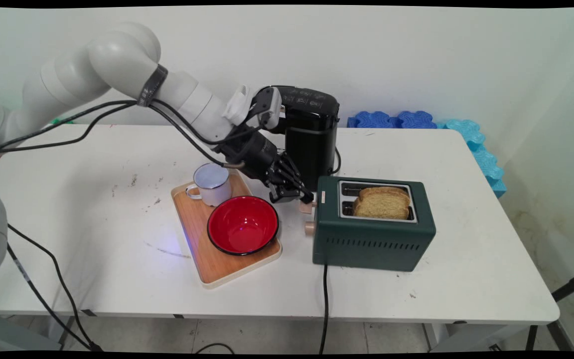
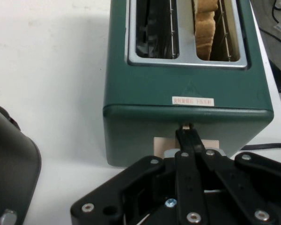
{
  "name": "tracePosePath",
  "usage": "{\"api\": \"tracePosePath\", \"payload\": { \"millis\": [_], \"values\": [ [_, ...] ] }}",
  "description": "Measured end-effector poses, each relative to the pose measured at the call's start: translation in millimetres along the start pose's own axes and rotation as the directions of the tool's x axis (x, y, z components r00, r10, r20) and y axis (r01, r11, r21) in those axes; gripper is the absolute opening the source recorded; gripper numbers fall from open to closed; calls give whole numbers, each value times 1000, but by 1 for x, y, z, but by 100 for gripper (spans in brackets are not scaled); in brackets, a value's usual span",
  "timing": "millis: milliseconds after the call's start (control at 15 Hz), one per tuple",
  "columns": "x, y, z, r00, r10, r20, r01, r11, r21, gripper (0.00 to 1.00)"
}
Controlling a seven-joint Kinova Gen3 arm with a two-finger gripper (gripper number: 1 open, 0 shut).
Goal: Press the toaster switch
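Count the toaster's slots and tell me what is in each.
2. The green toaster's far slot is empty; the near slot holds bread. Nothing seems hidden.

Green toaster [image 1: 374, 234] upright, toast [image 1: 383, 203] in near slot.

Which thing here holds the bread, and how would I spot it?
Find the white table, then its right half. There stands a dark green toaster with bread slices in its near slot. It is the only green, boxy item, right of the red bowl.
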Motion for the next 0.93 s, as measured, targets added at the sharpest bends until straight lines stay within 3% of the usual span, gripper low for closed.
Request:
{"api": "tracePosePath", "payload": {
  "millis": [933],
  "values": [
    [-20, 3, 16, 1000, -12, -8, 12, 1000, 5, 0]
  ]
}}
